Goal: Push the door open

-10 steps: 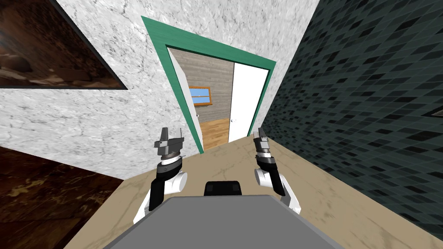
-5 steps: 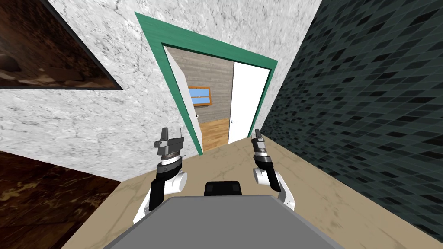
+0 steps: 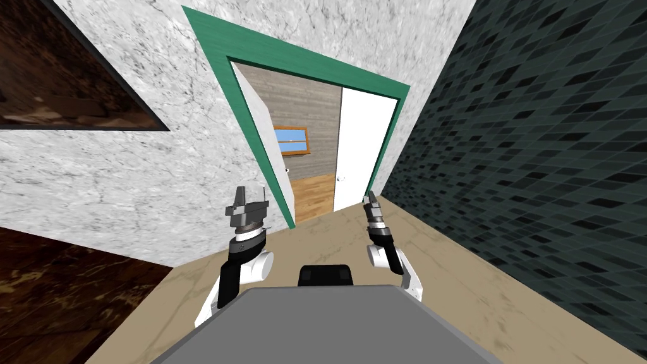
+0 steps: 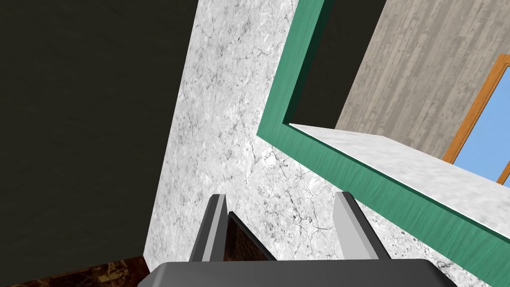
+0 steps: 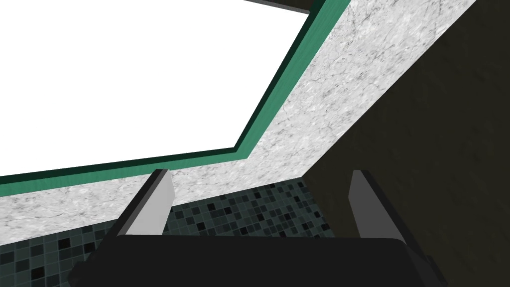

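A green door frame (image 3: 253, 120) stands ahead in the marbled white wall. The white door (image 3: 357, 151) covers the right part of the doorway, with a small knob (image 3: 342, 179) near its edge. Left of it a gap shows a room with a wooden floor (image 3: 313, 193). My right gripper (image 3: 369, 199) is raised just before the door's lower edge, open and empty; its wrist view shows the white door (image 5: 124, 79), the frame (image 5: 279, 84) and my right gripper (image 5: 259, 174). My left gripper (image 3: 247, 196) is open before the wall left of the frame; its wrist view shows that gripper (image 4: 281, 199).
A dark tiled wall (image 3: 537, 139) runs close along the right. The marbled wall (image 3: 126, 164) bears a dark brown panel (image 3: 50, 82). Beige floor (image 3: 341, 230) leads to the doorway. An orange-framed window (image 3: 292, 140) shows in the room beyond.
The doorway has grown larger in the head view: I have moved closer. My right gripper has shifted a little left toward the door's edge. The left arm holds its pose.
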{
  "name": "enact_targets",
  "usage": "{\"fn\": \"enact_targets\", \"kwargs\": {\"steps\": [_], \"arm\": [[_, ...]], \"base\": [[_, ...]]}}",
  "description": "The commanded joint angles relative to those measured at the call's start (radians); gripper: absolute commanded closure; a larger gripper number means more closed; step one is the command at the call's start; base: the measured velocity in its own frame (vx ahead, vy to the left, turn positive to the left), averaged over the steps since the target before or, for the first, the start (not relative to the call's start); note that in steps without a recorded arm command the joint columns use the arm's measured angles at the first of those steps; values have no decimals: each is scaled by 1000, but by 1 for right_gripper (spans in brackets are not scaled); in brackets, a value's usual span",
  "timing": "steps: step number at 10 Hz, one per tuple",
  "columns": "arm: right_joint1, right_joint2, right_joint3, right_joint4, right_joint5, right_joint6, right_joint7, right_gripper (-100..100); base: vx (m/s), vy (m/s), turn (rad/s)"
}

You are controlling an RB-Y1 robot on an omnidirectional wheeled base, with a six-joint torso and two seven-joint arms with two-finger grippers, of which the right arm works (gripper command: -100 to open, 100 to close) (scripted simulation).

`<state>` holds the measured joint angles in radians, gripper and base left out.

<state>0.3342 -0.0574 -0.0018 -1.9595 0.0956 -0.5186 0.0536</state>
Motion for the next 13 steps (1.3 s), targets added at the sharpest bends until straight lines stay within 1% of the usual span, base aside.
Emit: {"fn": "enact_targets", "kwargs": {"steps": [1,2,7,13], "arm": [[-11,-6,3,33,-3,-7,-1,-100],[-27,-13,7,76,-7,-16,-2,-100],[-70,-26,19,189,-16,-39,-4,-100],[-124,-36,33,333,-28,-69,-6,-100]], "base": [[91,-48,24],[128,-100,41],[107,-64,29],[92,-65,31]]}}
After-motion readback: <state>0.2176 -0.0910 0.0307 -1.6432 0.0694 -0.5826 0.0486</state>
